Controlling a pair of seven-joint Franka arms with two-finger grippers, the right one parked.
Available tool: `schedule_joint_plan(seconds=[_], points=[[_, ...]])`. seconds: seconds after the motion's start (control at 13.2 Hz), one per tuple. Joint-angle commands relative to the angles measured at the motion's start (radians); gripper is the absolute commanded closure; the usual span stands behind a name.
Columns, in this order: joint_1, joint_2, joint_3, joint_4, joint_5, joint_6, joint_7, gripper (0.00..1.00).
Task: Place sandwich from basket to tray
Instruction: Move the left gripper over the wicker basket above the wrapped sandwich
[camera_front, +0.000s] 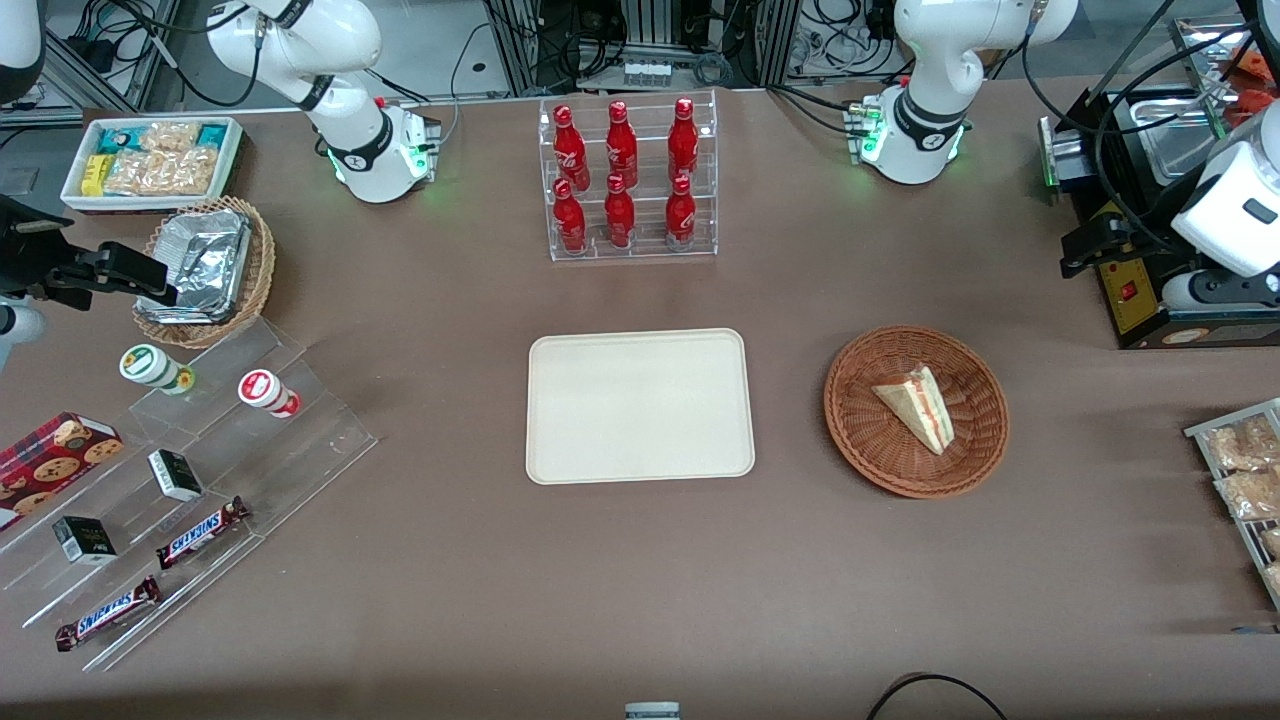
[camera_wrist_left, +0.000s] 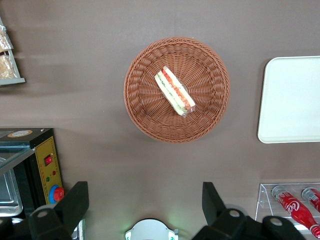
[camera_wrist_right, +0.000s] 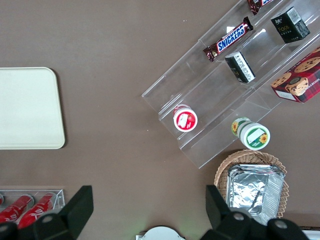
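Left gripper (camera_wrist_left: 145, 210) wide open, empty, high above sandwich (camera_wrist_left: 174, 91) in basket (camera_wrist_left: 145, 120)

We saw the table (camera_front: 640, 560) evenly and softly lit from above, with only faint shadows. The foil (camera_front: 205, 262) glared a little, and the bottles (camera_front: 622, 175) caught small highlights. A dark band shaded the table's nearest edge. The gripper (camera_wrist_left: 145, 207), fingers spread, looked slightly soft up close.

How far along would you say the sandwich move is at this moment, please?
Nothing is done yet: the sandwich lies in the basket and the tray holds nothing. The end effector hangs open above, gripping nothing. Descending, grasping, carrying and placing all remain.
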Motion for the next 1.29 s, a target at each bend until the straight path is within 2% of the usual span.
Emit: schedule_joint_plan(seconds=[0.0,0.3,0.98,1.21], points=[[-0.002,0.005,-0.01,0.012,0.015,0.012,0.018,0.0],[0.0,0.046,-0.017,-0.037,0.012,0.032,0.014,0.0],[-0.002,-0.012,-0.018,-0.457,0.009,0.418,-0.002,0.0],[-0.003,-0.026,-0.038,-0.58,0.009,0.573,-0.099,0.0]])
